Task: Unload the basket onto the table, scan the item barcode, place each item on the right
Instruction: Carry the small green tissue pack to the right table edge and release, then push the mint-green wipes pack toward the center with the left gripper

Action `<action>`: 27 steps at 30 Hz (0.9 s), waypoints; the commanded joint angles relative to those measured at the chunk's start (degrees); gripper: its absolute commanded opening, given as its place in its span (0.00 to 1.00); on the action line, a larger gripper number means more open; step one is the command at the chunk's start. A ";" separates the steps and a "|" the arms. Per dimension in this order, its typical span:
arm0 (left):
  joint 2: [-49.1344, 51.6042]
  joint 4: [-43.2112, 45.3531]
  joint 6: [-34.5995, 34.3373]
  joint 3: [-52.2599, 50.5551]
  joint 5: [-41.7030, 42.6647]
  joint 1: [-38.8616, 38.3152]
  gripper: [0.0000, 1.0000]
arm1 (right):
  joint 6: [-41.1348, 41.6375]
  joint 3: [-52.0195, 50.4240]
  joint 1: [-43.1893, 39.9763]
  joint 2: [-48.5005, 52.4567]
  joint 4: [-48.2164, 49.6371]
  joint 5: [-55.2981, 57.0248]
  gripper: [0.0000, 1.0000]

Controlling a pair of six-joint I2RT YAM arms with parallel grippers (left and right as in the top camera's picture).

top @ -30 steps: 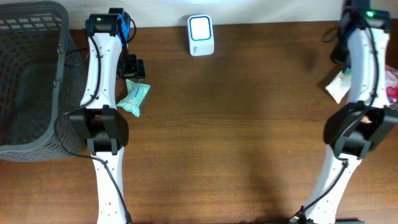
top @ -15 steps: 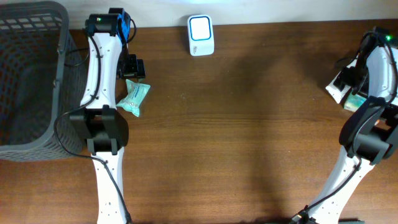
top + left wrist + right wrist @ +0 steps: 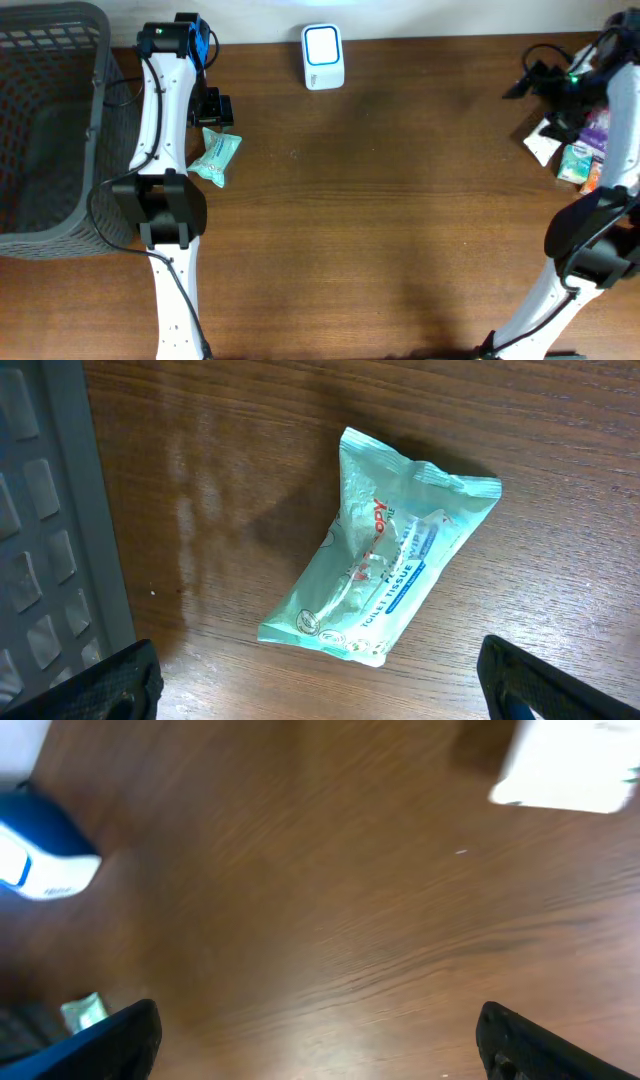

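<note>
- Left gripper (image 3: 325, 690) hangs with its jaws spread wide and nothing between them. Only its two dark fingertips show, at the lower corners of the left wrist view.
- Right under it lies the teal tissue packet (image 3: 385, 575), flat on the table (image 3: 400, 220), printed face up with red and blue lettering. It lies on a slant, and neither finger touches it.
- I cannot make out a barcode on the face that shows.
- Seen from overhead, the packet sits on the left side of the table in the far half, just to the right of the left arm (image 3: 165, 110).
- Beyond that arm, further left, stands a grey mesh basket (image 3: 50, 120). Its wall also runs down the left edge of the left wrist view, near the packet but not touching it.
- The scanner (image 3: 323, 57), white with a blue-rimmed face, sits at the far edge of the table near the middle. It is well apart from the packet, off to its right.
- The right gripper (image 3: 335, 1040) is released too, with its fingertips far apart and nothing between them. Its view is blurred and shows mostly bare wood, with the scanner at the left edge.
- At the far right of the table a small cluster of goods lies together. It includes a white packet (image 3: 541, 143) and a green packet (image 3: 574, 162) just beside it.
- The right arm (image 3: 600, 215) rises over that cluster, its dark wrist end reaching toward the left.
</note>
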 commanded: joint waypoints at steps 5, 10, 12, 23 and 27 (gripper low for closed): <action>0.79 5.01 -0.52 -0.20 -2.16 0.48 0.99 | 0.04 0.26 3.63 0.11 0.00 -2.08 0.99; 0.79 5.07 -0.55 -0.20 -2.08 0.48 0.99 | 0.04 0.26 3.63 0.11 0.00 -2.08 0.99; 0.79 5.07 -0.52 -0.20 -2.08 0.48 0.99 | 0.04 0.26 3.63 0.11 0.00 -2.10 0.99; 3.52 2.38 -2.82 -0.20 5.18 -0.17 0.99 | 0.04 0.26 3.63 0.11 0.02 -2.08 0.99; 8.02 2.89 1.60 -0.20 4.72 0.15 0.98 | 0.04 0.26 3.63 0.11 0.00 -2.08 0.99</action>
